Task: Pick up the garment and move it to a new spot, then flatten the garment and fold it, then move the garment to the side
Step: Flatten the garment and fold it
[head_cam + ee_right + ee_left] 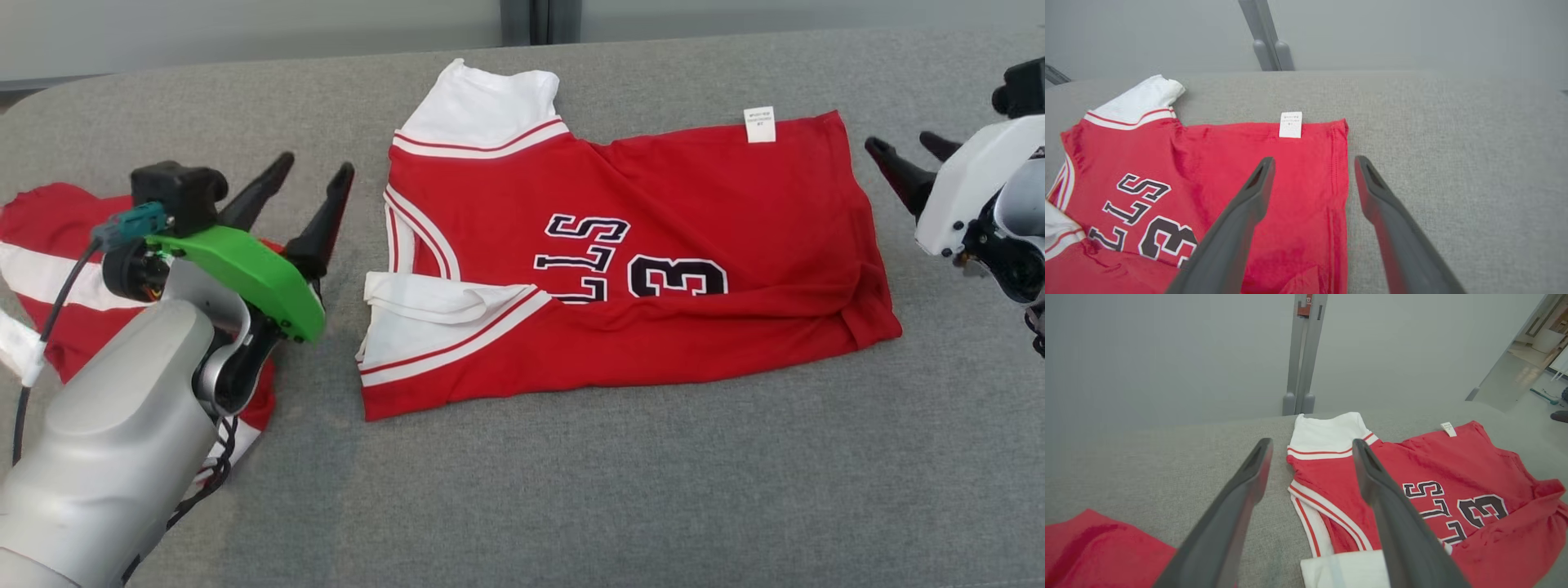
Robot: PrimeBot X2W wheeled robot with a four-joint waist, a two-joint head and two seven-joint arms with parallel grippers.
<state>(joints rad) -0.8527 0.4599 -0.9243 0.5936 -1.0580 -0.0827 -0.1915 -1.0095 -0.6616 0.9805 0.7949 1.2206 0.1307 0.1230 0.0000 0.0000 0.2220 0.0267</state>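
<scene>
The garment [637,245] is a red jersey with white trim and dark lettering, partly folded over and lying sideways on the grey surface [571,490]. It also lies in the left wrist view [1453,486] and the right wrist view [1208,171]. My left gripper [314,171] hovers open just left of the jersey's white sleeve edge, holding nothing. My right gripper [910,151] stands open just right of the jersey's hem, also holding nothing. A white label [759,124] sits at the far edge.
A second red and white garment [49,269] lies at the left, partly under my left arm. The grey cushioned surface ends at a pale wall with a grey post [1304,355] behind. Bare surface stretches in front of the jersey.
</scene>
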